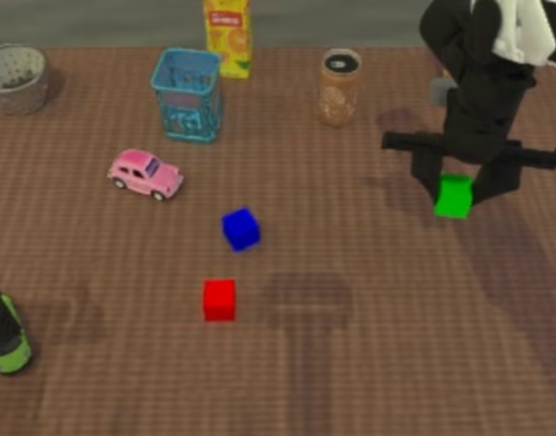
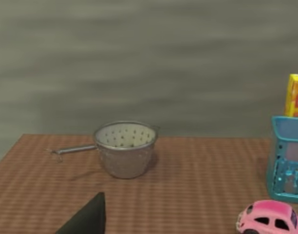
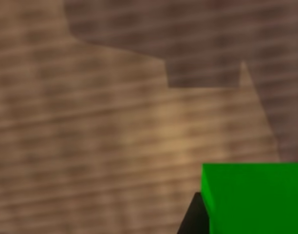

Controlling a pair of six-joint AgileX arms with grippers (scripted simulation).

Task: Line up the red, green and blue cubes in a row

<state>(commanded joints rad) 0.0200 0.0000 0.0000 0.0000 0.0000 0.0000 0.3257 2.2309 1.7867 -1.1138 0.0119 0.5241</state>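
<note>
— At the far left edge of the table (image 1: 369, 381), what does the top view show?

— The left arm sits parked there, low down, beside a lime-green toy car (image 1: 7, 345). Whether its gripper is apart or together cannot be told from any view. Up in the left back corner stands a metal colander (image 1: 16, 80), which the left wrist view also shows with its handle lying out to one side.

— And moving right from there?

— A pink toy car (image 1: 146, 173) rests on the wood, with a teal mesh basket (image 1: 187, 94) behind it and an orange juice carton (image 1: 227, 36) behind that. Nearer the middle lie the blue cube (image 1: 241, 229), turned at an angle, and the red cube (image 1: 219, 300) just in front of it, the two close but apart.

— What stands further right?

— A brown can (image 1: 340, 87) near the back edge. Well to the right, the right gripper (image 1: 456, 189) hangs over the table with its fingers clamped on the green cube (image 1: 454, 196), one black finger on each side. The right wrist view shows that cube's green face close up, with the gripper's shadow on the wood below.
</note>
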